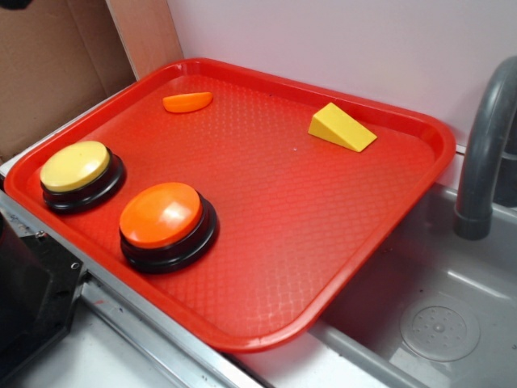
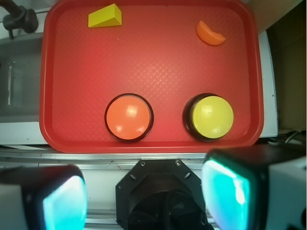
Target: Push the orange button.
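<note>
The orange button (image 1: 161, 214) (image 2: 128, 116), a glossy orange dome on a black round base, stands near the front edge of the red tray (image 1: 283, 202) (image 2: 144, 72). My gripper (image 2: 144, 191) shows only in the wrist view. It hangs high above the tray's near side, over the black robot base (image 2: 163, 196). Its two fingers (image 2: 64, 203) are wide apart, open, with nothing between them. The button lies ahead of the gripper, a little to the left, well apart from it.
A yellow button (image 1: 75, 166) (image 2: 211, 117) of the same shape stands beside the orange one. A yellow wedge (image 1: 339, 128) (image 2: 105, 16) and an orange slice (image 1: 187, 102) (image 2: 209, 33) lie at the tray's far side. A grey faucet (image 1: 485, 153) and sink (image 1: 436, 307) adjoin the tray.
</note>
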You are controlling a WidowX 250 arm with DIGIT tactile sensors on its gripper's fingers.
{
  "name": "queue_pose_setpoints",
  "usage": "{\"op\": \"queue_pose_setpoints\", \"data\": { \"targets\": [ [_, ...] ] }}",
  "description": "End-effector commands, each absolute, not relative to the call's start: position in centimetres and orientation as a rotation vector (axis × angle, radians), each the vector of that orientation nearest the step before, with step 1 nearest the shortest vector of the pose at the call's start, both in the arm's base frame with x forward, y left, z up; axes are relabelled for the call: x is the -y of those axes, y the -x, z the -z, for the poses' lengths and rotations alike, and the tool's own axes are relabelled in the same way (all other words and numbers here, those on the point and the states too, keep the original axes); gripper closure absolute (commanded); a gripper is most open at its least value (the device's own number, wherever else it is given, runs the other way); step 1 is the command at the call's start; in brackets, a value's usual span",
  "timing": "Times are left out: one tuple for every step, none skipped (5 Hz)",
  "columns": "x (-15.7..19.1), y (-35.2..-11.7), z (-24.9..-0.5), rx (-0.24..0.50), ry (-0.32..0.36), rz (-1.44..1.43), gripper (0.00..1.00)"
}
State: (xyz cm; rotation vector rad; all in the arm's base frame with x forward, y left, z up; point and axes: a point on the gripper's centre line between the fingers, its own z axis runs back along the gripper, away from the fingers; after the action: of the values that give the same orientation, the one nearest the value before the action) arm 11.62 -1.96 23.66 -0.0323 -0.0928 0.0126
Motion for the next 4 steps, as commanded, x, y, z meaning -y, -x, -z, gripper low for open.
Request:
{"op": "queue_pose_setpoints", "data": {
  "targets": [
    [2.0, -11.6, -23.7, 0.093, 0.032, -0.013, 0.0],
    [-1.2, -13.5, -18.7, 0.01, 0.044, 0.039, 0.0],
    [0.4, -14.2, -14.2, 0.126, -0.024, 0.114, 0.0],
    [1.2, -15.3, -9.1, 0.144, -0.082, 0.175, 0.0]
  ]
}}
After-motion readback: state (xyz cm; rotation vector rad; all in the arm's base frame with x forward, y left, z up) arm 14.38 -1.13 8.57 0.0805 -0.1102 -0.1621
